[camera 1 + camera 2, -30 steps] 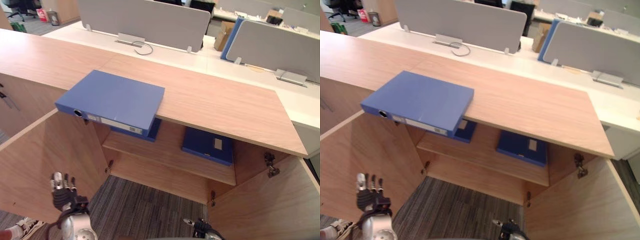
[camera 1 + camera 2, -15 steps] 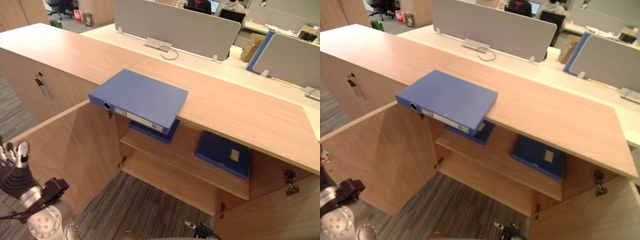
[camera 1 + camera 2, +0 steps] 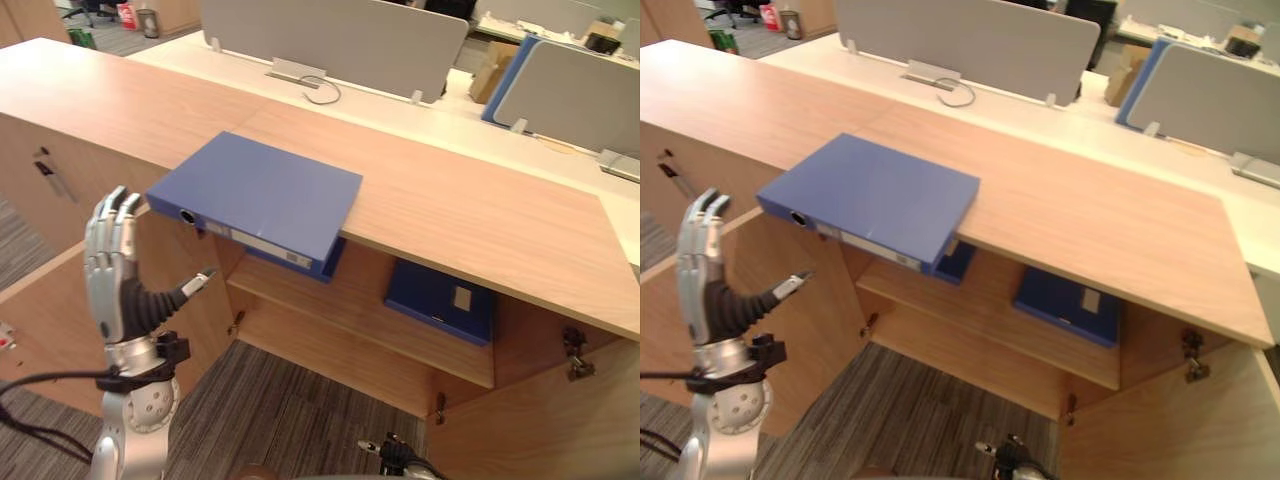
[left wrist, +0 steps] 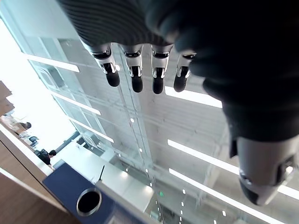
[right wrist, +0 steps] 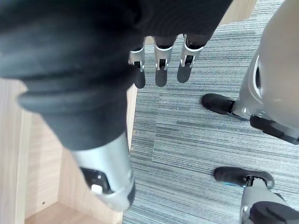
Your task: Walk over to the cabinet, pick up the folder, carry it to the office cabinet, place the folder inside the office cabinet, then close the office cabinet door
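Folder (image 3: 255, 195) atop cabinet (image 3: 450, 215); L hand (image 3: 112, 285) near, apart.

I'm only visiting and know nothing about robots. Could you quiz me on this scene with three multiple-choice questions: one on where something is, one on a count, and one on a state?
1. Where is the top folder?
A) on the carpet
B) on the cabinet top, jutting over its front edge
C) in the robot's hand

2. How many blue folders lie on the shelf inside?
A) none
B) two
C) five

3. How is the left hand?
A) curled round the folder
B) gripping a door handle
C) raised, fingers straight, holding nothing

Answers:
1 B: it lies flat on the wood with its spine past the edge.
2 B: one sits just under the top folder and another further right.
3 C: the fingers are straight and stand apart from the folder.
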